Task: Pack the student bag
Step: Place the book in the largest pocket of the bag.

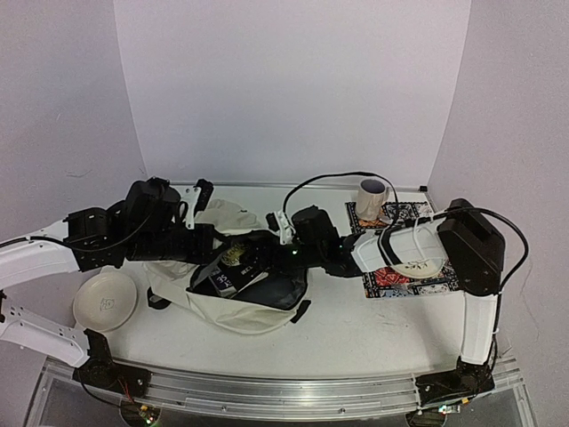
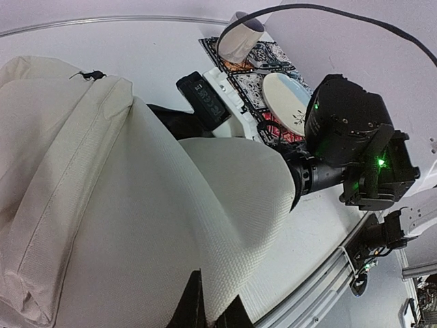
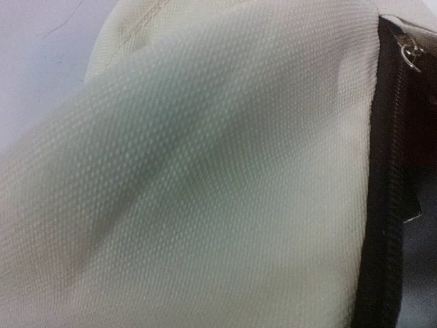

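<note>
Lower left, a smooth round white bowl [image 1: 105,301]. Centre frame, the soft cream woven bag [image 1: 244,313] slumps, long axis left to right, black-zipped mouth gaping upward. The left claw [image 2: 213,295] is nearly closed, pinching its coarse cloth. The right claw is buried behind fabric, can't tell its gap. Farther right, a patterned mat [image 1: 384,279].

The white table [image 1: 356,329] carries a cream student bag [image 1: 240,311] slumped at its middle, a white bowl [image 1: 105,301] near the left edge and a patterned mat [image 1: 384,279] on the right.
</note>
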`<control>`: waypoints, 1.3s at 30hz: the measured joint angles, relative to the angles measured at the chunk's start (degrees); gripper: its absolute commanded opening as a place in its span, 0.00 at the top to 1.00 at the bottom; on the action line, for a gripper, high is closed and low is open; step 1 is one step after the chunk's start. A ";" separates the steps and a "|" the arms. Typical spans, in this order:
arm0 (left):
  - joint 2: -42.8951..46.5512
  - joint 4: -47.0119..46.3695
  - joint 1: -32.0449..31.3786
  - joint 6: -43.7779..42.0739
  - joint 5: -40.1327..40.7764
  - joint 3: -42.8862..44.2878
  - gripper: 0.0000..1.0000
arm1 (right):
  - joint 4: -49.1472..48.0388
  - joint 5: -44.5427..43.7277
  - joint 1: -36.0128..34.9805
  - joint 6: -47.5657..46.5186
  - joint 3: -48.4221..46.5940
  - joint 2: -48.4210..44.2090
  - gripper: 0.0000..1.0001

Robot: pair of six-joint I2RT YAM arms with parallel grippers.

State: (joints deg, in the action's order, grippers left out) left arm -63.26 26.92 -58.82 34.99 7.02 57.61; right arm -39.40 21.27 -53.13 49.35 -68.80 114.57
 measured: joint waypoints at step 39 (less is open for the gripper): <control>-2.97 -7.68 -0.14 0.69 -8.01 -6.58 0.71 | 26.80 -25.34 -5.02 -26.11 4.12 -12.78 0.02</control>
State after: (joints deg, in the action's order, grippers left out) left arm -66.24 19.24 -58.96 35.68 -1.00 51.02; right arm -12.60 -4.08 -58.15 23.24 -64.68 101.79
